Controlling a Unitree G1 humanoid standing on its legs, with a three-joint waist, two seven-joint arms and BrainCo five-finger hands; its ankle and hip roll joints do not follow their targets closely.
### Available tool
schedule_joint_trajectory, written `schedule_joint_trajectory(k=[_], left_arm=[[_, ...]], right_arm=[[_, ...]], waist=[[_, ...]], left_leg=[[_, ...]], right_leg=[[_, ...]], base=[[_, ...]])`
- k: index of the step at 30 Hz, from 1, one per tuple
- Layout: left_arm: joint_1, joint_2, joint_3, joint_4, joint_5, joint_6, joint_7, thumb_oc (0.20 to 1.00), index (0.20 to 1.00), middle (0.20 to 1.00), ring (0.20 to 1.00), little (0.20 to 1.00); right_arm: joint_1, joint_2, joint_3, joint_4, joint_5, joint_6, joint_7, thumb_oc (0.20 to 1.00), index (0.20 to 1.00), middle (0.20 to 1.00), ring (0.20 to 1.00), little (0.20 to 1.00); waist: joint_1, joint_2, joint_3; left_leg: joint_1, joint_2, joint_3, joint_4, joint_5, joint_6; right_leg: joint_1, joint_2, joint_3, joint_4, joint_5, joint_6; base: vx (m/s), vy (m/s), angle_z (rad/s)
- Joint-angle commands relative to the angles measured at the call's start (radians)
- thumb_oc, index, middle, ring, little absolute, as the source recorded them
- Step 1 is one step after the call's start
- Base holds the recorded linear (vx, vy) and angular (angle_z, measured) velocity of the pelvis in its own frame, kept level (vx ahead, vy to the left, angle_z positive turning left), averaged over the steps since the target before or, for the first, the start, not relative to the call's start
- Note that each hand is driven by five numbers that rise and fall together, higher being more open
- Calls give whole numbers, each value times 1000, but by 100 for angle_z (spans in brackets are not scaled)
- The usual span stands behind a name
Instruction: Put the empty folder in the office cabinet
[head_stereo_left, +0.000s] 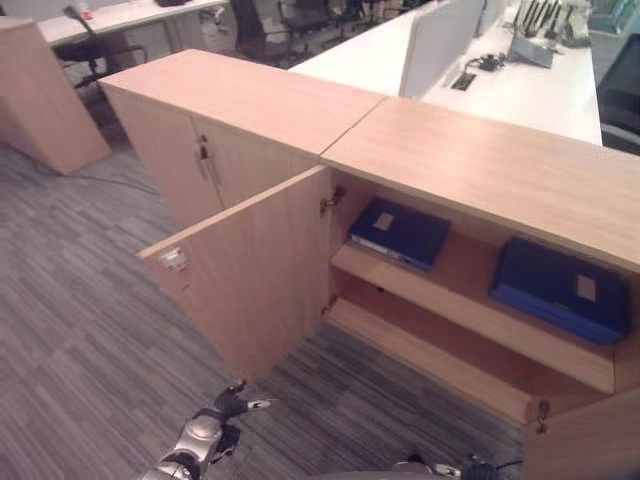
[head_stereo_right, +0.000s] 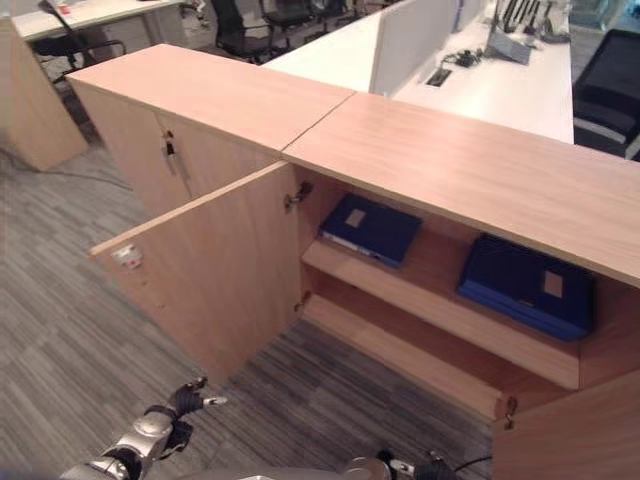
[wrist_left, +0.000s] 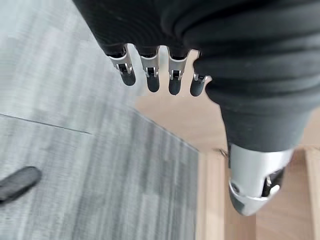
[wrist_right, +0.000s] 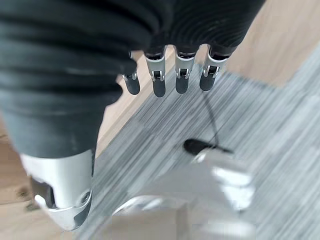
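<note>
Left eye view: cabinet (head_stereo_left: 480, 160) door (head_stereo_left: 250, 270) open, two folders (head_stereo_left: 400, 232) shelved. Our left hand (head_stereo_left: 225, 410) & right hand (wrist_right: 165, 75) relaxed, empty. Risk: left arm clips the door.

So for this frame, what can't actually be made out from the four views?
- Bottom shelf of the open cabinet: its back lies in shadow under the upper shelf, in both eye views.
- Whether the two blue folders are empty: both lie closed.
- Right hand: the bottom edge of the eye views cuts it off there.
- Cabinet right door: cut off by the corner.
- Left hand holds nothing.
</note>
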Motion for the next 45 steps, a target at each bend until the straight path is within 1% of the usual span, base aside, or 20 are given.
schedule_joint_trajectory(k=[1, 3, 4, 5, 6, 8, 9, 11, 15, 19, 30, 31, 32, 34, 36, 39, 40, 41, 43, 45], left_arm=[[-43, -24, 54, 10, 40, -22, 13, 1000, 1000, 1000, 1000, 1000], [-42, -24, 60, 22, 40, -15, 16, 1000, 1000, 1000, 1000, 1000], [-42, -28, 63, 26, 33, -11, 19, 1000, 1000, 1000, 1000, 1000], [-42, -28, 63, 26, 33, -11, 19, 1000, 1000, 1000, 1000, 1000], [-45, -39, 61, 36, 30, -1, 19, 1000, 1000, 1000, 1000, 1000], [-51, -54, 49, 43, 34, 2, 23, 1000, 1000, 1000, 1000, 1000], [-54, -64, 46, 45, 34, 2, 27, 1000, 1000, 1000, 1000, 1000], [-64, -84, 49, 45, 22, 1, 38, 1000, 1000, 1000, 1000, 1000], [-69, -131, 53, 45, -28, 1, 54, 1000, 1000, 1000, 1000, 1000], [-31, -147, 59, 68, -5, -1, 42, 1000, 1000, 1000, 1000, 1000], [22, -138, 83, 62, -3, -9, 43, 1000, 1000, 1000, 1000, 1000], [70, -88, 98, 58, -2, -17, -3, 1000, 1000, 1000, 1000, 1000], [88, -59, 115, 51, 4, -20, 12, 1000, 1000, 1000, 1000, 1000], [98, -54, 133, 9, -40, -34, 15, 1000, 1000, 1000, 1000, 1000], [84, -32, 198, -53, -123, -65, 37, 1000, 1000, 1000, 1000, 1000], [-26, 78, 310, -175, -268, -112, 101, 1000, 1000, 1000, 1000, 1000], [-69, 118, 319, -189, -290, -118, 109, 1000, 1000, 1000, 1000, 1000], [-70, 119, 319, -188, -291, -118, 109, 1000, 1000, 1000, 1000, 1000], [-186, 218, 308, -209, -306, -126, 125, 1000, 1000, 1000, 1000, 1000], [-257, 256, 301, -217, -334, -131, 130, 1000, 1000, 1000, 1000, 1000]], right_arm=[[-60, -19, -3, -6, 45, 5, -6, 1000, 1000, 1000, 1000, 1000], [-73, -4, 15, -9, 51, 3, 0, 1000, 1000, 1000, 1000, 1000], [-77, 0, 30, -10, 55, 0, 2, 1000, 1000, 1000, 1000, 1000], [-77, 0, 30, -10, 55, 0, 2, 1000, 1000, 1000, 1000, 1000], [-79, 3, 44, -2, 58, 0, 7, 1000, 1000, 1000, 1000, 1000], [-77, 7, 66, 18, 46, 1, 4, 1000, 1000, 1000, 1000, 1000], [-76, 9, 74, 27, 38, 3, 4, 1000, 1000, 1000, 1000, 1000], [-77, 9, 90, 34, 17, 5, 5, 1000, 1000, 1000, 1000, 1000], [-75, 11, 104, 68, -15, 19, -3, 1000, 1000, 1000, 1000, 1000], [-65, 21, 99, 86, -11, 21, -3, 1000, 1000, 1000, 1000, 1000], [-33, 15, 84, 99, -12, 17, 6, 1000, 1000, 1000, 1000, 1000], [-23, 0, 67, 94, -10, 15, 12, 1000, 1000, 1000, 1000, 1000], [-18, -21, 45, 97, -10, 10, 8, 1000, 1000, 1000, 1000, 1000], [-19, -44, 25, 99, -9, 4, 5, 1000, 1000, 1000, 1000, 1000], [-17, -58, -5, 115, 0, 2, 1, 1000, 1000, 1000, 1000, 1000], [2, -66, 1, 106, -10, 4, 0, 1000, 1000, 1000, 1000, 1000], [3, -74, 8, 100, -15, 6, 2, 1000, 1000, 1000, 1000, 1000], [3, -74, 7, 100, -15, 6, 2, 1000, 1000, 1000, 1000, 1000], [-1, -84, 22, 91, -17, 11, 10, 1000, 1000, 1000, 1000, 1000], [-6, -88, 26, 83, -4, 11, 16, 1000, 1000, 1000, 1000, 1000]], waist=[[5, 27, 29], [14, 24, 41], [15, 26, 43], [15, 26, 42], [23, 37, 36], [36, 37, 26], [43, 32, 21], [45, 29, 22], [67, 14, 0], [82, 8, -22], [99, 24, -29], [106, 32, -24], [112, 41, -18], [117, 57, 0], [120, 63, 14], [100, 59, 4], [91, 59, 3], [92, 58, 4], [74, 57, 3], [63, 54, 5]], left_leg=[[-18, 46, -14, 74, -39, 33], [-34, 37, -25, 75, -31, 47], [-42, 26, -38, 70, -23, 58], [-43, 26, -38, 70, -23, 58], [-59, 2, -71, 54, -5, 84], [-66, -25, -100, 37, 5, 99], [-67, -33, -111, 32, 9, 103], [-64, -40, -139, 27, 15, 106], [-62, -41, -154, 11, 21, 104], [-43, -40, -162, -1, 18, 100], [-29, -40, -168, -13, 30, 90], [-33, -41, -171, -13, 34, 90], [-39, -43, -175, -11, 36, 89], [-40, -44, -182, -6, 27, 88], [-49, -49, -181, -4, 33, 87], [-38, -47, -161, -11, 29, 83], [-36, -45, -153, -13, 27, 82], [-36, -46, -152, -13, 27, 82], [-39, -45, -137, -13, 24, 81], [-41, -48, -132, -13, 20, 85]], right_leg=[[-69, 54, 76, 31, 54, 40], [-78, 77, 113, 65, 48, 38], [-80, 116, 156, 87, 15, 27], [-81, 116, 156, 87, 15, 27], [-75, 201, 194, 117, -67, -1], [-43, 248, 159, 119, -122, -29], [-37, 253, 149, 113, -125, -34], [-42, 273, 181, 98, -117, -31], [3, 257, 189, 19, -100, -31], [48, 247, 179, -30, -101, -33], [88, 229, 139, -83, -86, -35], [87, 227, 133, -84, -85, -34], [83, 223, 128, -82, -81, -33], [88, 221, 115, -84, -85, -31], [85, 212, 101, -88, -79, -27], [84, 207, 115, -89, -72, -18], [79, 205, 123, -88, -69, -14], [79, 205, 124, -88, -69, -14], [64, 201, 136, -83, -60, -5], [48, 198, 144, -67, -58, 3]], base=[[-63, 187, 12], [-65, 190, 19], [-40, 178, 28], [-28, 331, 36], [-6, 292, 49], [5, 248, 36], [33, 85, 34], [48, 19, 90], [36, -23, 45], [57, -9, 8], [-14, -5, 3], [-121, 53, -2], [-110, 83, -4], [-84, 75, 9], [-53, 67, 31], [54, 49, 2], [34, 32, -12], [31, 39, -18], [23, 49, -33], [3, 37, -24]])
